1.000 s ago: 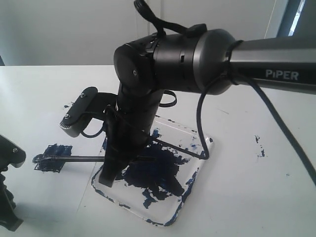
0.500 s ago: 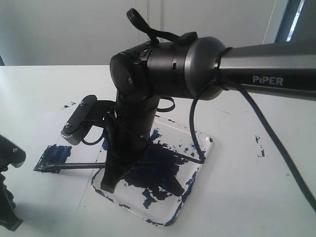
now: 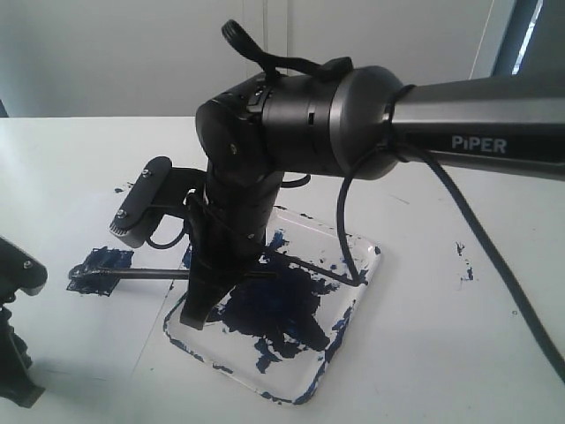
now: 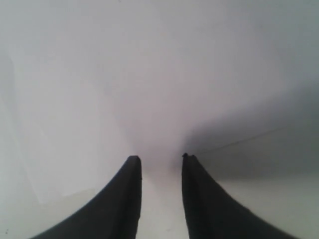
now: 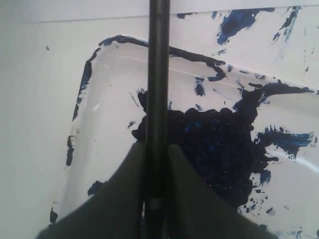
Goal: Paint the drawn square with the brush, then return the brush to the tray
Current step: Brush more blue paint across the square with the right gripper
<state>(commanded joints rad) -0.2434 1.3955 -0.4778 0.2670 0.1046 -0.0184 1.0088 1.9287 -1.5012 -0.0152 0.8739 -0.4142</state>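
My right gripper [image 3: 196, 309] points straight down over the left end of the tray [image 3: 305, 389] and is shut on the brush [image 3: 141, 274]. The brush lies level and reaches left, and its tip rests on the drawn square [image 3: 104, 262], which is filled dark blue. In the right wrist view the black brush [image 5: 158, 74] runs between the fingers of the right gripper [image 5: 157, 145], above the paint-smeared tray [image 5: 84, 79]. My left gripper [image 4: 160, 158] is open over plain white surface with nothing between its fingers.
Part of the left arm [image 3: 16, 353] stands at the near left edge. Blue paint specks [image 3: 463, 261] mark the white table right of the tray, and more specks [image 3: 124, 188] lie behind the square. A black cable [image 3: 349, 221] loops down from the right arm.
The right arm has shifted slightly left. The brush tip has swept across the blue square, first nearer, then back farther. The left gripper has not visibly changed.
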